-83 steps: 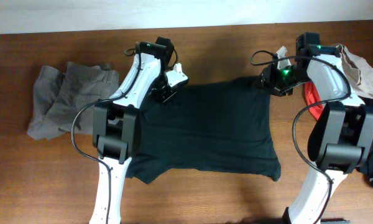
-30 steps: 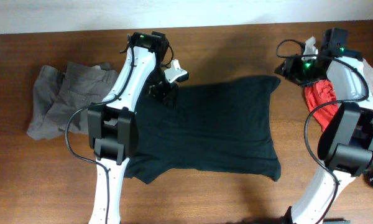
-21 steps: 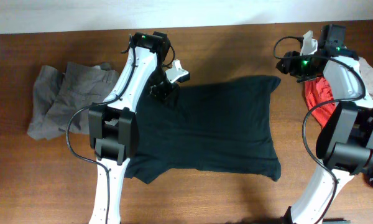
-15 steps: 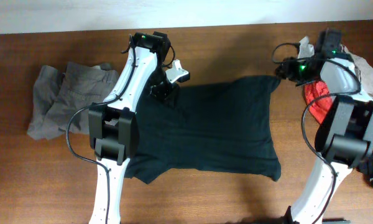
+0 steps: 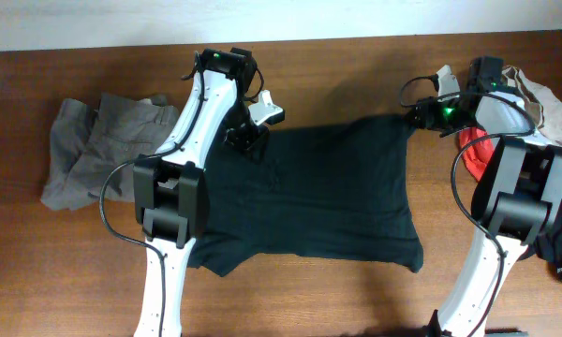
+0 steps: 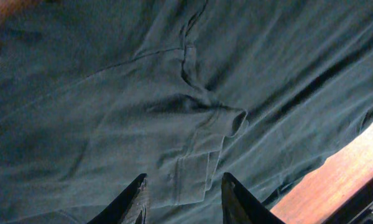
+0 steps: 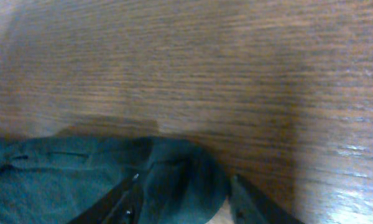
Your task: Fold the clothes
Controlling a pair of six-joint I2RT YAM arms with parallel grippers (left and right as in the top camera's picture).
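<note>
overhead first: shows the black t-shirt [image 5: 318, 197] spread flat across the middle of the tabletop [image 5: 356, 65], one sleeve poking out at the near left. finds the left hand [image 5: 248, 136] hovering above the far left corner of the t-shirt and the right hand [image 5: 420, 117] at its far right corner. puts grey trousers [image 5: 94, 150] crumpled at the left, apart from the t-shirt, and a red piece [image 5: 473, 150] plus a beige piece [image 5: 543, 94] heaped at the right edge by the right arm.

then from the left wrist: fills nearly the whole view with the t-shirt [image 6: 112, 93], creased, a hemmed sleeve band running down between the fingers [image 6: 137, 202]. shows the left hand [image 6: 183, 183] partly open, jaws apart with that band of cloth lying below them, not pinched. leaves a sliver of tabletop [image 6: 336, 168] at the lower right.

lastly from the right wrist: shows the right hand [image 7: 185, 190] partly open, jaws apart, straddling the rounded corner of the t-shirt [image 7: 81, 168], not clamped on it. has wood-grain tabletop [image 7: 205, 62] beyond the cloth edge.
</note>
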